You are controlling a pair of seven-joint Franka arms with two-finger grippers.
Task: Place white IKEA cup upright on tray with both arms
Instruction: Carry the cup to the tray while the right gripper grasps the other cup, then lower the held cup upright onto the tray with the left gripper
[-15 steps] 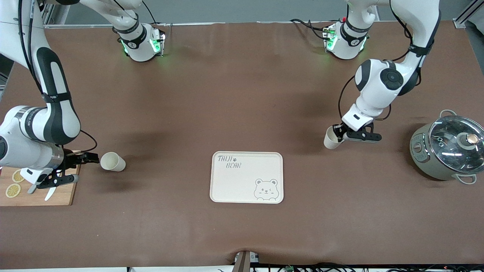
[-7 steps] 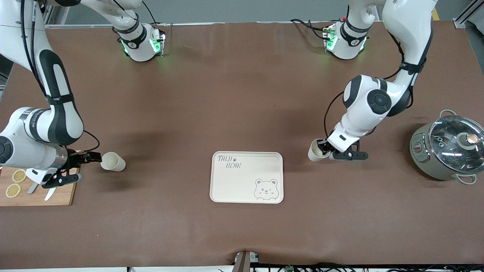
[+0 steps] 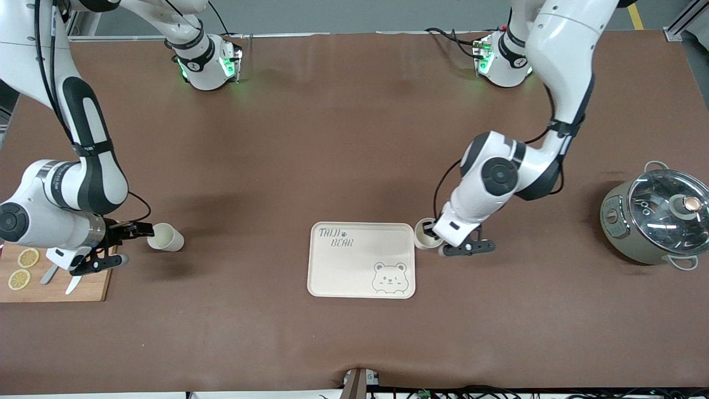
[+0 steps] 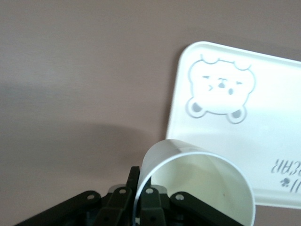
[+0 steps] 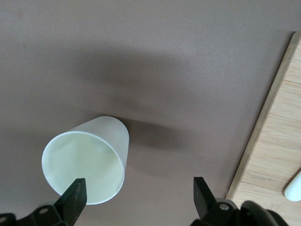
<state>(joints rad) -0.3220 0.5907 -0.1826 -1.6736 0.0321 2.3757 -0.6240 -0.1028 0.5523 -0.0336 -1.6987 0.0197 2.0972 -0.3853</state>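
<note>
Right gripper (image 3: 135, 228) hovers low at the right arm's end of the table, just off the wooden board (image 3: 83, 285), with its jaws spread wide and nothing between them. At three o'clock from it in the front view lies the lying cup (image 3: 165, 237), on its side on the table, with its mouth facing the gripper and its base pointing on toward the tray (image 3: 360, 271). Its long axis runs roughly nine to three. In the right wrist view the lying cup (image 5: 87, 160) sits in front of one finger, not centred in the gap of the right gripper (image 5: 138, 197). A sideways correction looks needed before any close.

The tray, well apart at three o'clock from that cup, carries no cup yet.

Left gripper (image 3: 435, 235) is pressed together on the rim of the held cup (image 3: 425, 233), mouth up and near upright, just beside the tray's two o'clock corner. The left wrist view shows the held cup (image 4: 202, 188) pinched by its wall, with the tray (image 4: 263, 141) close by. This arm is plainly the nearer one: a short carry toward nine o'clock should put its cup over the tray.
</note>
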